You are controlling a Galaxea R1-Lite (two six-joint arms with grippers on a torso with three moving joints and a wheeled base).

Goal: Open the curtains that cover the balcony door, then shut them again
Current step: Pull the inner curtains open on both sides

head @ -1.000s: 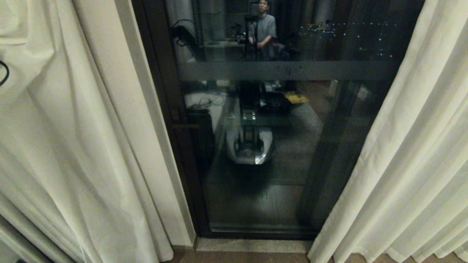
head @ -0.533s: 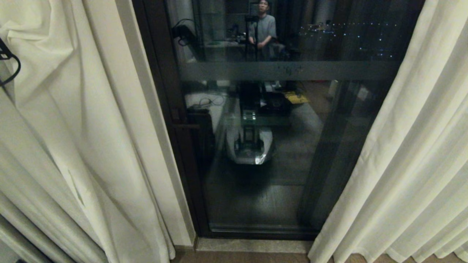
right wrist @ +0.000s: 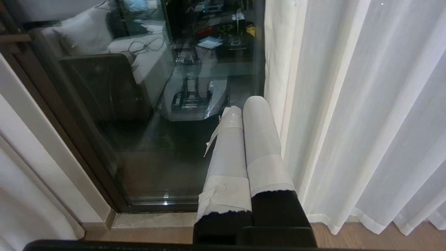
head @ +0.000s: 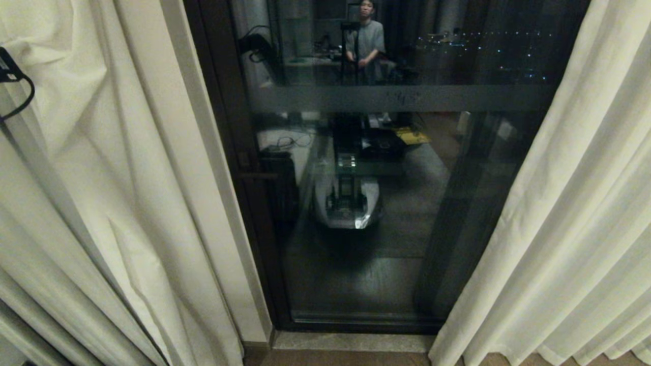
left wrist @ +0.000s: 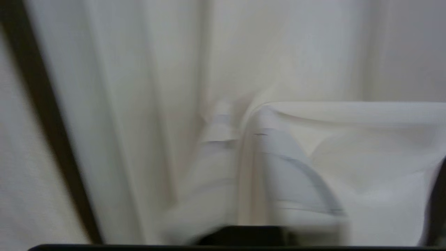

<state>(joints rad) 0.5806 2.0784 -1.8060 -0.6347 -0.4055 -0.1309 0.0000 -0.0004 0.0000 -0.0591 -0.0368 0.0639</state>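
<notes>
The curtains hang as two cream panels. The left curtain (head: 101, 193) is drawn aside at the left and the right curtain (head: 574, 213) at the right, with the dark balcony door (head: 386, 254) bare between them. Pressed into the left panel (left wrist: 348, 52), my left gripper (left wrist: 245, 122) has its taped fingers (left wrist: 289, 167) slightly open, and a fold of the fabric still lies between them. Only that arm's black cable (head: 20, 96) shows in the head view. Low before the door glass (right wrist: 139, 146), my right gripper (right wrist: 243, 106) is shut and empty, beside the right curtain (right wrist: 366, 122).
A cream wall strip (head: 203, 203) separates the left curtain from the door frame. A pale stone threshold (head: 351, 341) and wood floor (head: 346, 358) lie below the door. The glass reflects a standing person (head: 367, 43) and the robot's base (head: 346, 203).
The left arm's black cable has come further into the head view from the left edge. The left curtain's folds have shifted with it, and a dark slit now runs down its lower part.
</notes>
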